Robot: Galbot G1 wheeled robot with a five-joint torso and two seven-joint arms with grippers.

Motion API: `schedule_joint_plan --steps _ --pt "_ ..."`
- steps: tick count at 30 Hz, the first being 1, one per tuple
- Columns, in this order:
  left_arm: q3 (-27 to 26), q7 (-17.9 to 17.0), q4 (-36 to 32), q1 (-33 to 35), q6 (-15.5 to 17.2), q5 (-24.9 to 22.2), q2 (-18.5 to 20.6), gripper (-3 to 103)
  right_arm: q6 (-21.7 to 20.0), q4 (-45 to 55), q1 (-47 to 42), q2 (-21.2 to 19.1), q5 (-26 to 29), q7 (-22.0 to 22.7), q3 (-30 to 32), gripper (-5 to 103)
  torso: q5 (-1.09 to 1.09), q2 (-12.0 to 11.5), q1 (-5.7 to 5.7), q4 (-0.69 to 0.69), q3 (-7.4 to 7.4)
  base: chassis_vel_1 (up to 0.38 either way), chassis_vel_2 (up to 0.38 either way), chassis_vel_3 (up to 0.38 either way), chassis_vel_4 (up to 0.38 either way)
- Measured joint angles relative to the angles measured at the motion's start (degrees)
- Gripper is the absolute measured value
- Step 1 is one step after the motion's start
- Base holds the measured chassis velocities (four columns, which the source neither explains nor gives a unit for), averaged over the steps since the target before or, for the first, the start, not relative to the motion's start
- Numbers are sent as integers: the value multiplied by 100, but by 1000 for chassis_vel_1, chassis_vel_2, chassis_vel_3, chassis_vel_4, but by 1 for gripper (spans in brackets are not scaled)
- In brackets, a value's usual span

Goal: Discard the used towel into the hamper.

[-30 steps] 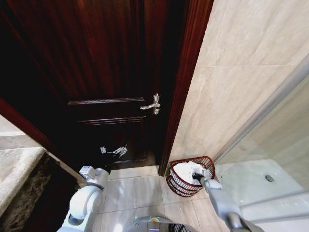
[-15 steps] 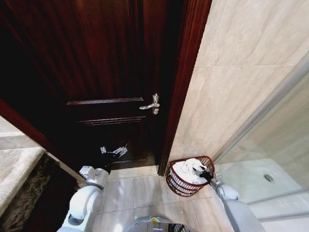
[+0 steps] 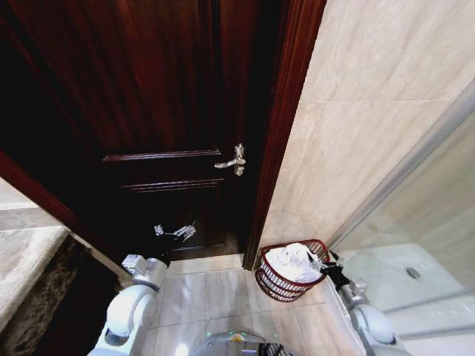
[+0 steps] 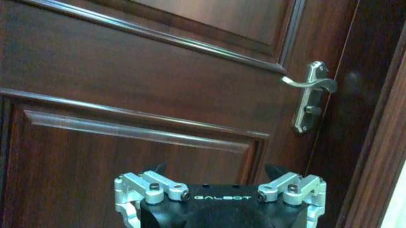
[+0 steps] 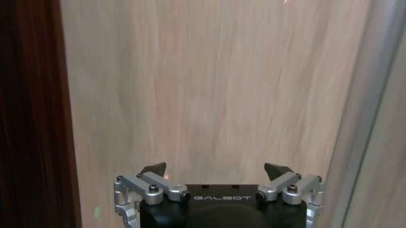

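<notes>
Towel (image 3: 293,261) heaped in hamper (image 3: 276,283)

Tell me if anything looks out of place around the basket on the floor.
Nothing stands out. The white crumpled towel lies inside the dark red wire hamper, which stands upright by the beige tiled wall. The open right gripper is beside its rim.

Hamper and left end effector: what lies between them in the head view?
Bare floor tile and the door frame's foot separate the hamper from the left end effector.
</notes>
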Motion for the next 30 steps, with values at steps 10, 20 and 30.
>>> schedule_joint_plan --steps 10,20,30 --pt "0 0 0 3 0 0 0 100 165 2071 -1043 938 -84 568 309 100 1 1 0 -2 1 0 0 0 0" --pt "0 0 0 3 0 0 0 100 494 3275 -1497 1309 -155 654 265 100 1 1 1 -1 2 0 0 0 0" --pt "0 0 0 3 0 0 0 100 509 3426 -1394 1417 -297 849 362 100 2 2 2 -1 2 0 0 0 0"
